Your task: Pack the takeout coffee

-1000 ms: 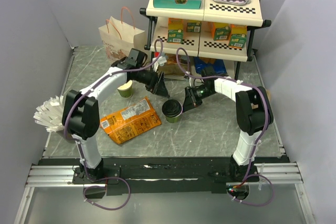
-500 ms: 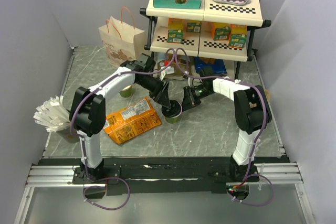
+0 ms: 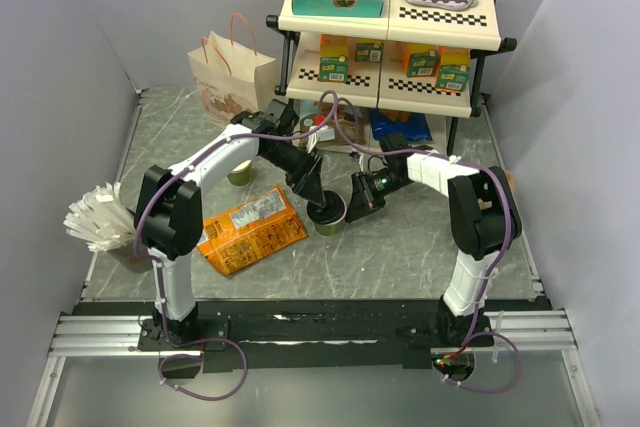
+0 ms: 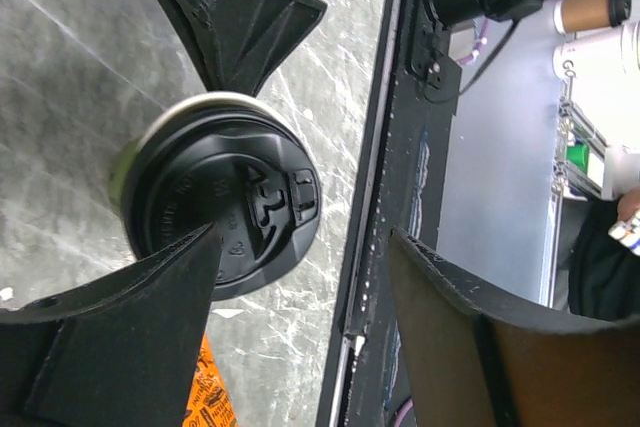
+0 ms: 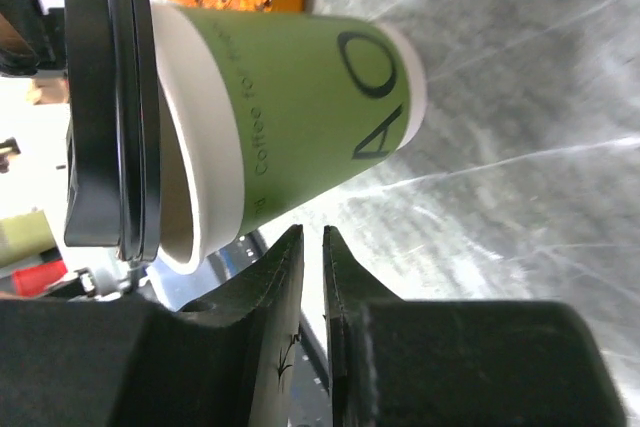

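Takeout coffee beneath wide-spread left claw

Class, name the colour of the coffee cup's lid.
Black; the lid shows best in the left wrist view.

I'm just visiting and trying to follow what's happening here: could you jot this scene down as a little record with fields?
Coffee: small green paper cup with black plastic lid, upright on the grey marbled table, not in the bag
Left end effector: open, above the cup's lid, not gripping
Right end effector: nearly closed, empty, beside the cup
Bag: beige paper bag with pink handles, standing at the back left
Also there: lidless green cup; orange foil packet lying flat
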